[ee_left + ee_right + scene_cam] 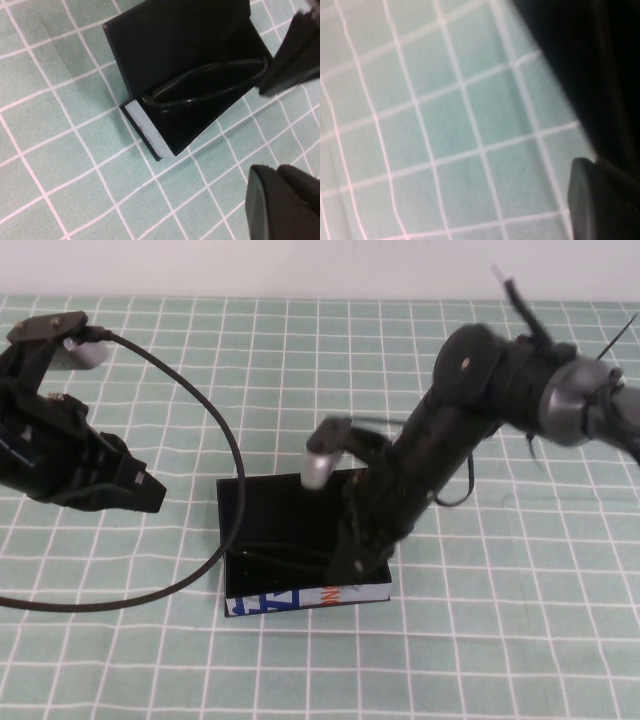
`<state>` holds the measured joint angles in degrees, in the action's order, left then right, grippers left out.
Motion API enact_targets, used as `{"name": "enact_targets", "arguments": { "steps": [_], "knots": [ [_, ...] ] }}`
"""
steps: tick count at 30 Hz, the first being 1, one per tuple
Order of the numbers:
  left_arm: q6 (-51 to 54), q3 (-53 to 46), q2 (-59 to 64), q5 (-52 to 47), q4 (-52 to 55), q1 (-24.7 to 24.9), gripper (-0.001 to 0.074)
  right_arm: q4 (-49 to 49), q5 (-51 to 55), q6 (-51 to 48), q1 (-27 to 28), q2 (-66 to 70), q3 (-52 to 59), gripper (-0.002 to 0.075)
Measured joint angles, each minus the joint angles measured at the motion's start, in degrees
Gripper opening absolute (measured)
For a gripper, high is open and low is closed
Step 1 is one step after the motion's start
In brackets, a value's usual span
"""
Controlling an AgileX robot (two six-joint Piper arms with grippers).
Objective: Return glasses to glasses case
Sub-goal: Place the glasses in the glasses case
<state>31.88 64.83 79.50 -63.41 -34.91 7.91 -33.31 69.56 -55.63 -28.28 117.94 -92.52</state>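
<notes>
Glasses [200, 87] lie inside the open glasses case [300, 597], which sits near the middle of the green checked tablecloth [520, 640]; from the left wrist view I can see the glossy black frame curving across the black interior. The case's lid [285, 510] stands up at the far side, and the long side nearest me is white with blue and orange print. My right gripper [352, 560] is reaching down into the right end of the case, right at the glasses, but I cannot tell how its jaws stand, since black fingers merge with the black box. The right wrist view gives me only tablecloth and a dark edge. My left gripper [135, 490] hovers above the cloth to the left of the case, well apart from it, and its jaws are closed. A black cable [215, 420] loops from the left arm toward the case's left side.
</notes>
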Motion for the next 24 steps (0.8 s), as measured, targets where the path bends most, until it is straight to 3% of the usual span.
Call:
{"name": "enact_targets", "arguments": {
  "steps": [24],
  "knots": [
    [0.2,0.0,0.0,0.0,0.0,0.0,-0.0006,7.3,-7.2,6.2,-1.1,0.6,1.2,-0.0011]
  ]
}}
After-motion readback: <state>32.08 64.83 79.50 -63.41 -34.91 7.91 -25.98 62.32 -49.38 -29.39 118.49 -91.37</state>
